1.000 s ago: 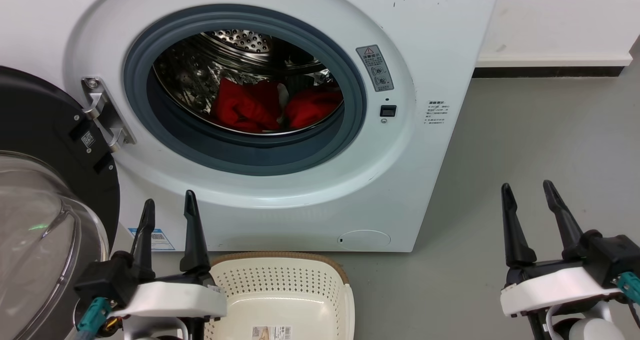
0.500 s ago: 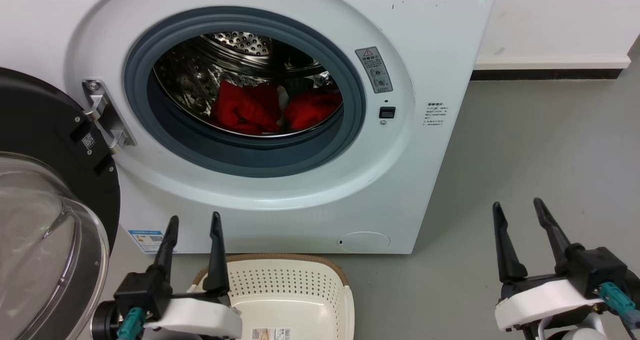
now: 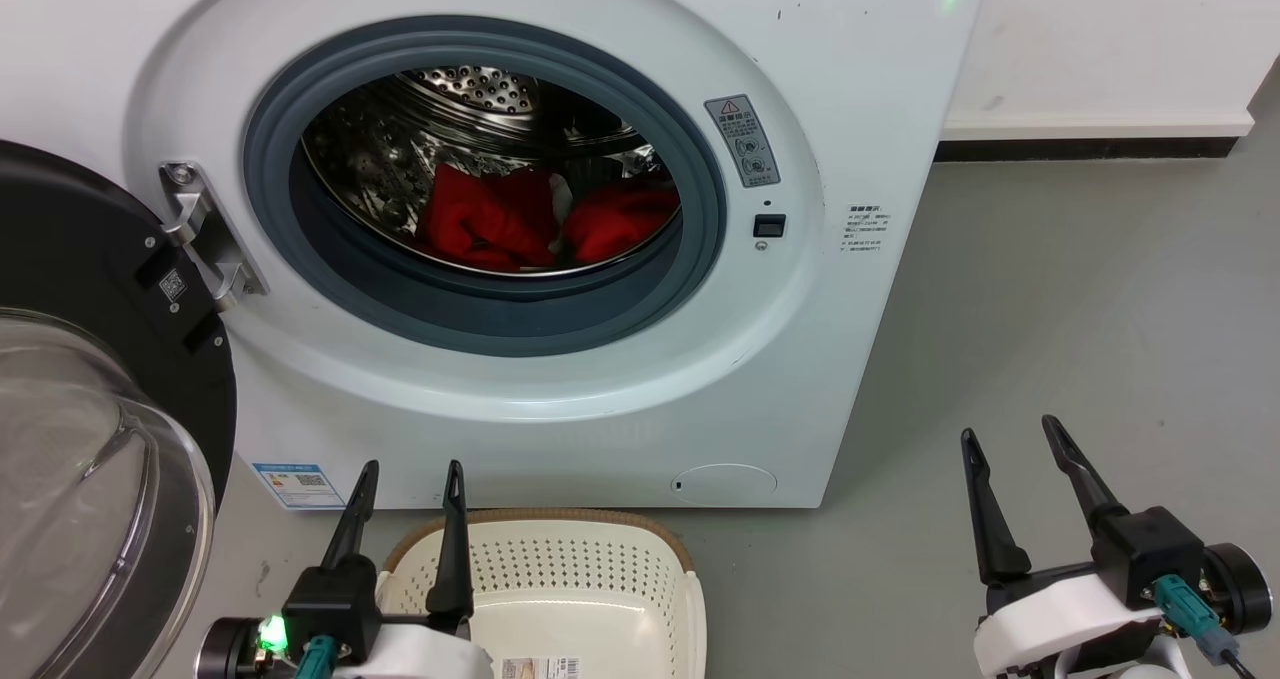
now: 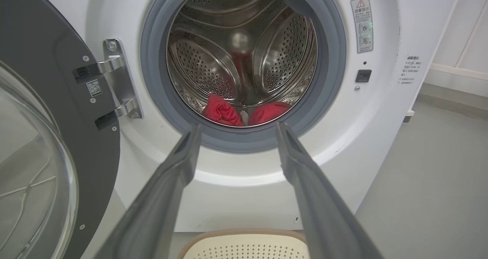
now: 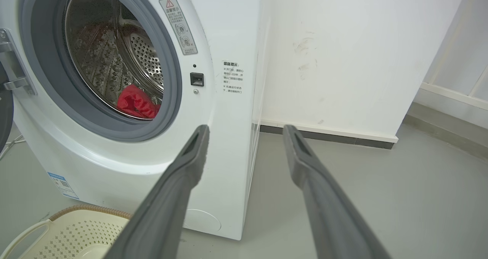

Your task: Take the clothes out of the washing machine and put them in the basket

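The red clothes (image 3: 545, 217) lie at the bottom of the steel drum inside the white washing machine (image 3: 800, 289), whose black-framed glass door (image 3: 90, 439) hangs open to the left. The same clothes (image 4: 244, 113) show low in the drum in the left wrist view, and as a red patch of clothes (image 5: 136, 102) in the right wrist view. The cream basket (image 3: 545, 584) stands on the floor below the porthole, with nothing red in the part I see. My left gripper (image 3: 410, 471) is open over the basket's left rim. My right gripper (image 3: 1010, 431) is open over bare floor, right of the machine.
Grey floor (image 3: 1080, 309) spreads to the right of the machine, ending at a white wall with a dark skirting (image 3: 1090, 147). The open door takes up the space at the left. A white railing (image 5: 457, 95) stands at the far right.
Both grippers have drawn back toward me and lower in the head view; the left one has also shifted right toward the basket. The clothes have not moved.
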Controlling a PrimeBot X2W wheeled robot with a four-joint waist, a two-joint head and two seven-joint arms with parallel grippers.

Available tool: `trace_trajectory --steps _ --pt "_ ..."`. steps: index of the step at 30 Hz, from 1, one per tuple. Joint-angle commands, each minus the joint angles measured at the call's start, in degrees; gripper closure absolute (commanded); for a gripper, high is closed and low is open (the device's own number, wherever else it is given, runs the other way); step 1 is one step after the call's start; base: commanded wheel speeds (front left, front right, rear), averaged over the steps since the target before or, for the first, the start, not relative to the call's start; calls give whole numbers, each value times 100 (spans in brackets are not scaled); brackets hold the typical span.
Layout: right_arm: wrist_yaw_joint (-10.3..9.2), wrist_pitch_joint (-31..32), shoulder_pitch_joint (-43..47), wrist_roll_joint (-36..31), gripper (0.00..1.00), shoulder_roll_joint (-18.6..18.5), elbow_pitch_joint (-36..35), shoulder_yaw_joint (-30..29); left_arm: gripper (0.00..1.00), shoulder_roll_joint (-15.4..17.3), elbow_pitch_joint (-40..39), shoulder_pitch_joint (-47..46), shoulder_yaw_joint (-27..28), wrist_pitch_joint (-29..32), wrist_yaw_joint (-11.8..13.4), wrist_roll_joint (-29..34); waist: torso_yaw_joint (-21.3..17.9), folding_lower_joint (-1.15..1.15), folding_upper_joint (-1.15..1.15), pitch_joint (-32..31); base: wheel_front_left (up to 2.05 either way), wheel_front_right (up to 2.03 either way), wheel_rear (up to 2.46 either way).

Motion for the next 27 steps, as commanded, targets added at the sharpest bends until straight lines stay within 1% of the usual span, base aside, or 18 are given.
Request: trace_trajectory --steps 1,8,11,14,22,27 --pt "-4 -43 6 -96 0 -17 -3 12 0 6 36 40 4 -47 34 121 -2 0 0 0 0 0 0" --pt "-4 -117 35 -280 0 -17 -1 23 0 -29 134 41 10 -120 100 383 -3 0 0 5 0 0 0" --pt "-4 -150 45 -169 0 -17 28 -16 0 -56 88 56 41 -143 112 456 4 0 0 11 0 0 0" --pt "-4 -176 37 -222 0 -16 48 -22 0 -77 69 79 59 -180 104 567 7 0 0 16 0 0 0" --pt "-4 -168 3 -94 0 -16 80 -31 0 -129 139 85 112 -173 21 569 7 0 0 30 0 0 0" --pt "-4 -168 -29 -62 0 -16 62 -34 0 -151 46 51 150 -173 40 599 -5 0 0 70 0 0 0"
